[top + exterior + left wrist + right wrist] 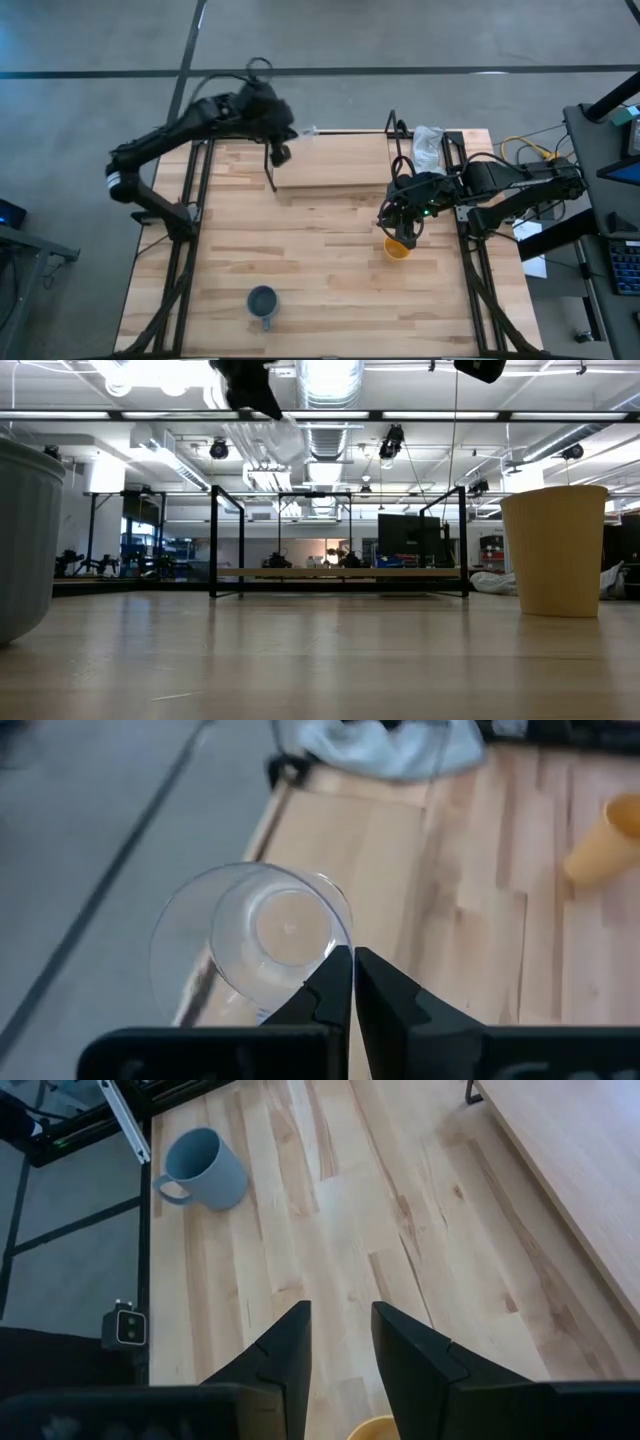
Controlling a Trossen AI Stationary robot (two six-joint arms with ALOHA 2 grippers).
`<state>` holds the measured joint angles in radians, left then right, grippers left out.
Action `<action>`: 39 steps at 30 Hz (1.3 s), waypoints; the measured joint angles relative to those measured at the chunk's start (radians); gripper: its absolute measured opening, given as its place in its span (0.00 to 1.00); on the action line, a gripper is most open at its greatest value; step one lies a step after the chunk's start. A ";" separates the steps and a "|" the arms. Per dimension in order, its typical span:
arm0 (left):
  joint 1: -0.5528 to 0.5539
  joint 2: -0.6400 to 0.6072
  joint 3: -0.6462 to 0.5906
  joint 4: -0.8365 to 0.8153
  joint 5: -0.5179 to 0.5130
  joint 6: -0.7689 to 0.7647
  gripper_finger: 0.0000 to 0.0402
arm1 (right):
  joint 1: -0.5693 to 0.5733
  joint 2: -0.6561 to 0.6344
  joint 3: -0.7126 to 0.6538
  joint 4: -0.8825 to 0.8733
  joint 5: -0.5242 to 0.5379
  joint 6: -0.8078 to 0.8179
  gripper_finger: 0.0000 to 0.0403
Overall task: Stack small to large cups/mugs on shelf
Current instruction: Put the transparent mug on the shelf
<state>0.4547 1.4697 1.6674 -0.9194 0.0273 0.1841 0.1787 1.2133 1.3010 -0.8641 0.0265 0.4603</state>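
Note:
My left gripper is shut on the clear glass cup and holds it in the air over the left end of the shelf, a light-wood board with black wire uprights. The same gripper shows high up in the low view. My right gripper is open and hovers high above the yellow cup, which stands upright on the table; only its rim shows below the fingers. The grey-blue mug stands upright near the table's near edge. My left gripper pinches the glass cup's wall at the rim. One finger lies on the inner side and the other outside. The cup is lifted clear and sticks out sideways from the fingertips, with its open mouth toward the wrist camera.
A white cloth lies bunched at the shelf's right end by the wire uprights. The shelf's board is bare. Open tabletop lies between the shelf, the yellow cup and the mug.

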 joint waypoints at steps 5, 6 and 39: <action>-0.042 0.097 0.001 -0.029 -0.003 0.018 0.00 | 0.000 0.000 0.000 0.000 0.000 0.002 0.25; -0.046 0.114 0.001 -0.046 -0.008 0.019 0.00 | 0.000 0.000 0.000 0.000 0.000 0.003 0.25; -0.022 0.339 -0.007 -0.189 -0.164 0.009 0.00 | 0.000 0.000 -0.010 0.002 0.000 0.003 0.25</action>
<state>0.4326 1.8087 1.6608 -1.1080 -0.1371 0.1927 0.1787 1.2137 1.2909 -0.8621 0.0269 0.4630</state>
